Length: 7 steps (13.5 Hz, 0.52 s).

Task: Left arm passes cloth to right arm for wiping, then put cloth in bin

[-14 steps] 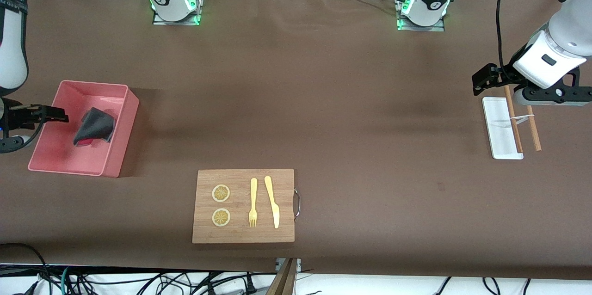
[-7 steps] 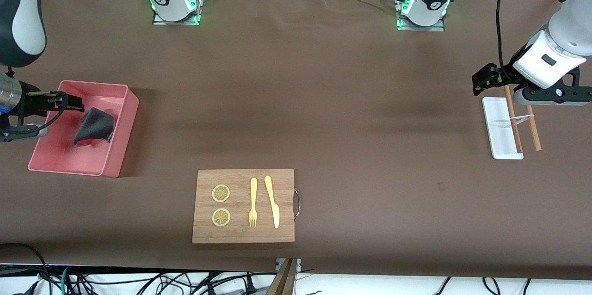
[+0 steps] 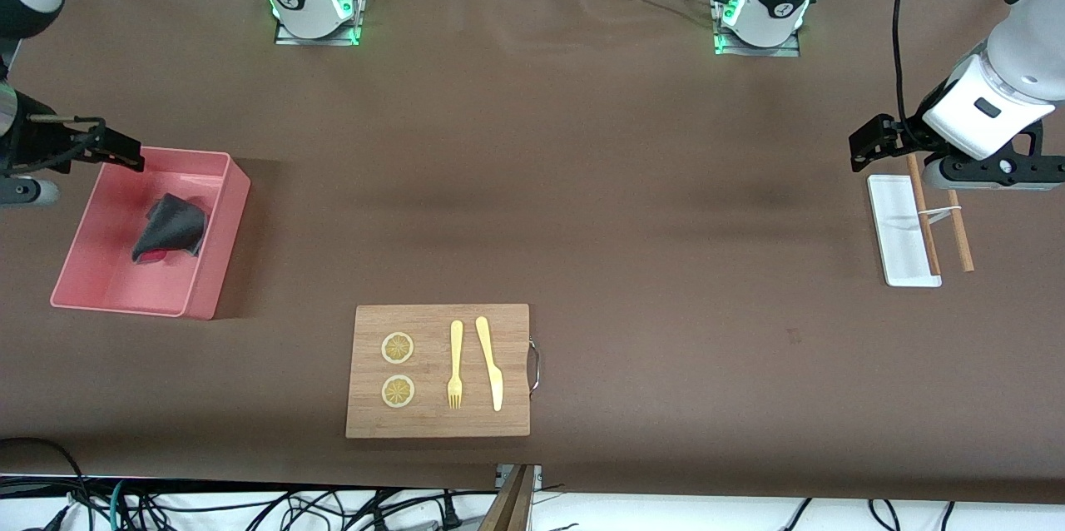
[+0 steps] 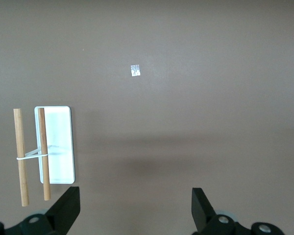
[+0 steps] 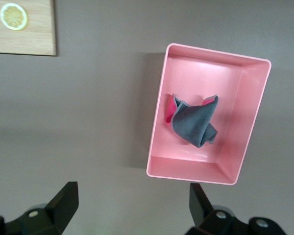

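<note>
Brown tabletop holds the cloth in the bin, wooden board laid with lemon slices and cutlery, both grippers' jaws wide, empty.

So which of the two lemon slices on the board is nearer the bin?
The slice farther from the front camera; the other slice lies nearer the camera, so farther from the bin.
</note>
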Tool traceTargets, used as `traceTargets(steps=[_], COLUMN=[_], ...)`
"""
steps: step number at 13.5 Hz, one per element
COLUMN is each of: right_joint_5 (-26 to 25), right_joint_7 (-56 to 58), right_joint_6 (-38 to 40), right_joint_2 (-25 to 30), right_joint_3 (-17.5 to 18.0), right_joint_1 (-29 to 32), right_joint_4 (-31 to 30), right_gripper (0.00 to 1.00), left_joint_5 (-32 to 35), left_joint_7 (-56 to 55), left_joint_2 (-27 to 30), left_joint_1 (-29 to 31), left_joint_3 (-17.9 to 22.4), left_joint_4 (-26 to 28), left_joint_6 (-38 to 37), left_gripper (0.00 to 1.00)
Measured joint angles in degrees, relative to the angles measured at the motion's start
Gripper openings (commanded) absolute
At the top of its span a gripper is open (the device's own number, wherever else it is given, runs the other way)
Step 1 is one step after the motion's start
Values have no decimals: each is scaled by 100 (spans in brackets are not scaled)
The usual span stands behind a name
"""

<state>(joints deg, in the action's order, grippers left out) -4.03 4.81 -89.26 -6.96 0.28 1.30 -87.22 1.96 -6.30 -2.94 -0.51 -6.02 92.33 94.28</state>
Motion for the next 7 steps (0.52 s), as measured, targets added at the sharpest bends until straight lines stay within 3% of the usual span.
traceTargets(steps=[5,7], right_joint_5=[2,5], right_joint_7=[10,-35], right_joint_6=[89,197], right_joint_2=[684,727], right_joint_3=[104,343], right_joint_1=[67,184], right_joint_4=[-89,-158], right_gripper=[100,100], left_joint_5=[0,0], left_joint_7=[0,26], left_joint_2=[0,0], left_joint_1=[0,4], left_joint_3=[3,12], left_joint_4=[0,0], left_joint_6=[-3,-3], left_gripper=[100,100])
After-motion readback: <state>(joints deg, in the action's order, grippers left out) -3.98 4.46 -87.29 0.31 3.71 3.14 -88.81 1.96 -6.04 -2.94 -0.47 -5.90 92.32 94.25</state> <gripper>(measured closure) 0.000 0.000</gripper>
